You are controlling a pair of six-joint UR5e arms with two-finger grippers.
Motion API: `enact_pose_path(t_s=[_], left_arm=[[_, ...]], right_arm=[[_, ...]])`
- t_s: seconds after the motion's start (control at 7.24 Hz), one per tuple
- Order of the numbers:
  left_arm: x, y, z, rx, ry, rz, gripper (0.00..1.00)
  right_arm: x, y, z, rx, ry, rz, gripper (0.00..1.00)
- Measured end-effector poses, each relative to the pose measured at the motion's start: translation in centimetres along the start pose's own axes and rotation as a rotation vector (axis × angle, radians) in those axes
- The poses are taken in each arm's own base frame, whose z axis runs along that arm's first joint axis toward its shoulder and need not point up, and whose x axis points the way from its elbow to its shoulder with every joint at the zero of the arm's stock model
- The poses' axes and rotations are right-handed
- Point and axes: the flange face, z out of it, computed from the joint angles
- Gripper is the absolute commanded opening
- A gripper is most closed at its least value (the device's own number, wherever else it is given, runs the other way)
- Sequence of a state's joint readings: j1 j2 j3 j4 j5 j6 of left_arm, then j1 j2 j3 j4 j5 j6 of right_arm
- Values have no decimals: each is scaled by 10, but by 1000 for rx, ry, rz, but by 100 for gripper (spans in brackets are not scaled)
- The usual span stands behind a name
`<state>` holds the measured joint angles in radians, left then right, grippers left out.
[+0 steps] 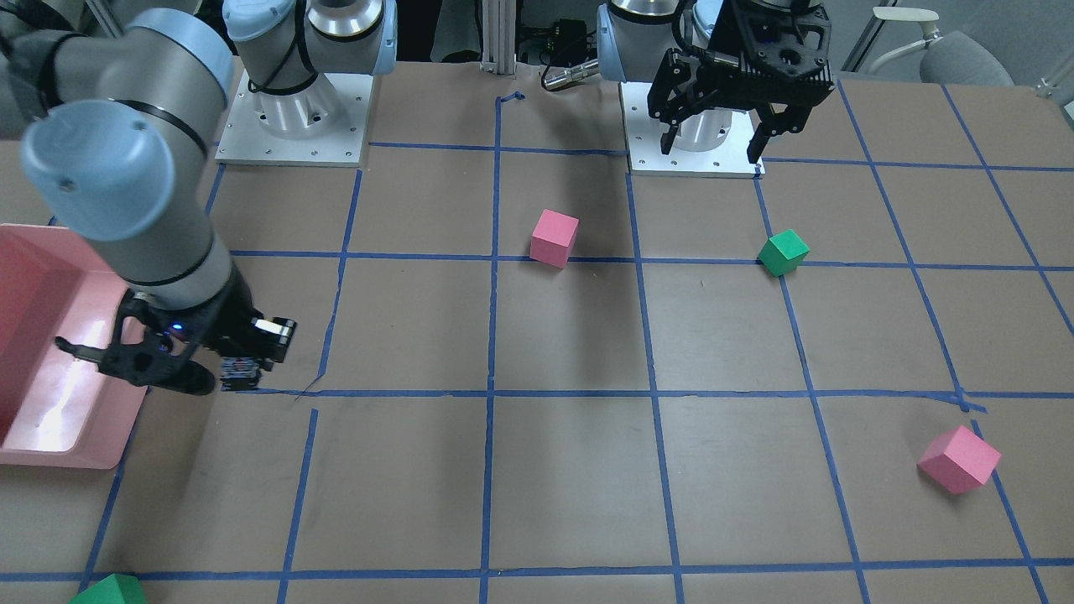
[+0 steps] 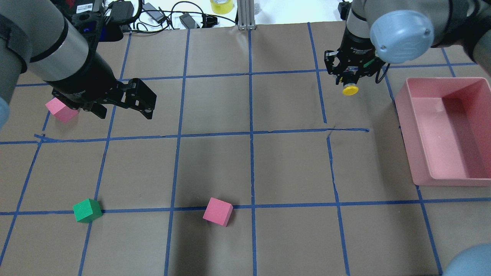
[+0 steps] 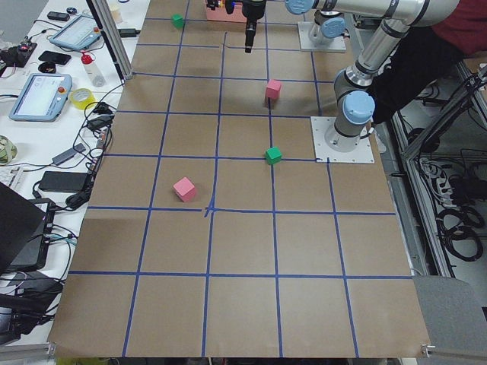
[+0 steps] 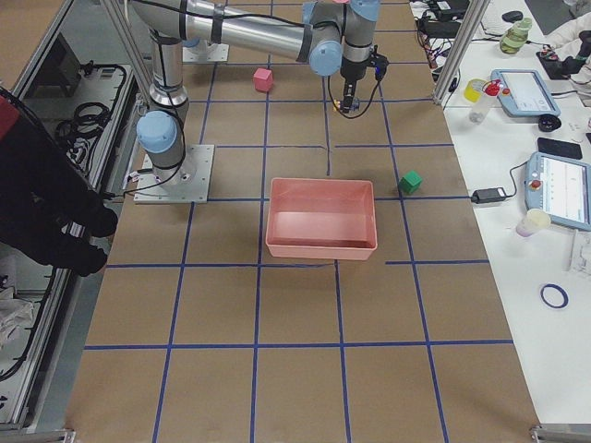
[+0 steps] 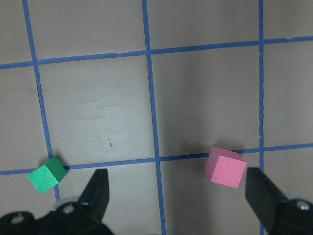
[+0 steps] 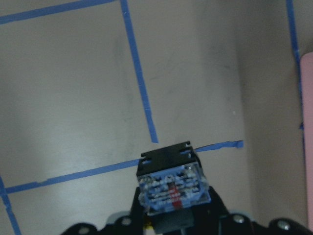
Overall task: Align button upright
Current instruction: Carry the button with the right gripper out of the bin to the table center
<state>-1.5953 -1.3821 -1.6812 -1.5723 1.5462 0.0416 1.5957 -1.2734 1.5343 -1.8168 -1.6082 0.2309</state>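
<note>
Grip: the right gripper (image 2: 349, 80) is clamped on the button (image 2: 350, 90), which you see held between its fingers (image 6: 215, 208).
Attitude of the button: in the overhead view the yellow cap shows at the gripper's lower edge. In the right wrist view the block base turns its terminal face to the camera. It does not touch the table (image 2: 291, 168).
Position of the button: it is over a far square of the blue tape grid (image 2: 251, 134), near the far corner of the pink bin (image 2: 422, 153) but apart from it.
Left gripper (image 2: 124, 113): the jaws stand wide apart with nothing between them, and it hangs above the table, well apart from the button.
Cubes near the left gripper: the far pink cube (image 2: 61, 110) is partly hidden behind the left arm. The left wrist view shows you the green cube (image 5: 47, 175) and the near pink cube (image 5: 226, 166), both lying by one tape line.
Other cube: the second green cube (image 4: 411, 182) sits just beside the bin on the operators' side.
</note>
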Motion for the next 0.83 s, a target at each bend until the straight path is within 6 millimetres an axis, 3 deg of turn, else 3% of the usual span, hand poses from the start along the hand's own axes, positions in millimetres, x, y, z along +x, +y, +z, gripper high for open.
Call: enact_pose_path(t_s=[0.41,0.83], left_arm=[[0,0,0,0,0,0,100],[0,0,0,0,0,0,100]], right_arm=[[-87,8,52,2,-82,37,0],[-146,24,83,32,-107,-1,0]])
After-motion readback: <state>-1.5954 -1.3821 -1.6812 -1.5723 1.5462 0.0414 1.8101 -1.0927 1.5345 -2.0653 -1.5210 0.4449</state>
